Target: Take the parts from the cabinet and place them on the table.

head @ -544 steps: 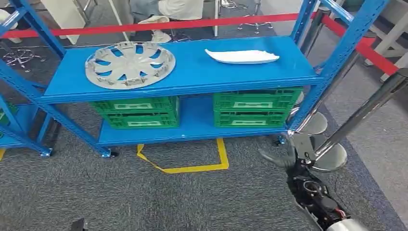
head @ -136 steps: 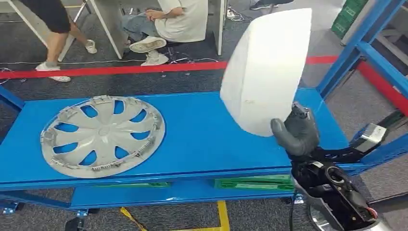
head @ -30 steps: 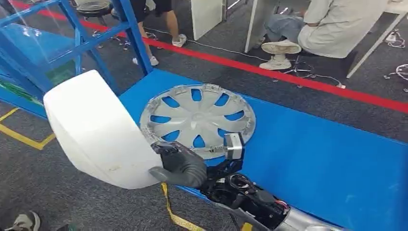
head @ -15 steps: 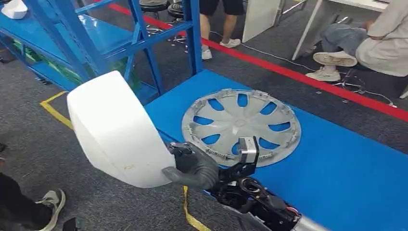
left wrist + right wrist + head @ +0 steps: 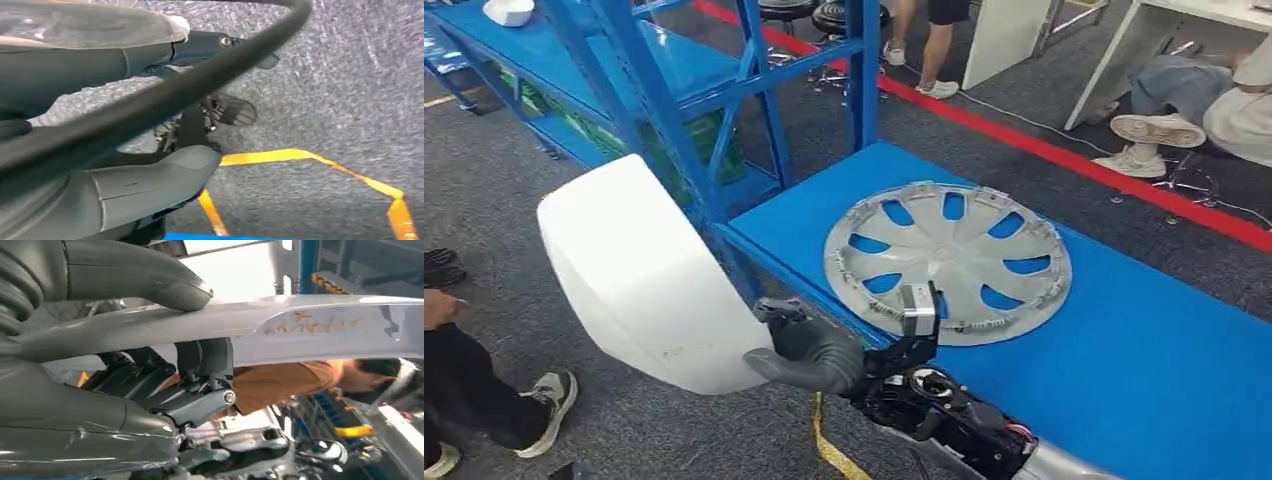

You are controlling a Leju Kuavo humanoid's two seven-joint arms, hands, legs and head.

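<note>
In the head view my right hand grips a large white curved panel by its lower edge and holds it upright, off the shelf's near side and over the carpet. The right wrist view has the thumb on one face of the white panel and dark fingers on the other. A silver hubcap lies flat on the blue shelf, just beyond my right hand. My left hand hangs over the carpet with thumb and fingers apart, holding nothing.
Blue rack uprights stand close behind the panel. A second blue rack with a small white object runs off at the far left. A person's legs stand at lower left. A red barrier belt crosses behind, with people beyond.
The white panel once lay on the shelf and is now in my right hand. Over the last second the camera swung, shifting the shelf and hubcap rightward; the grip is unchanged.
</note>
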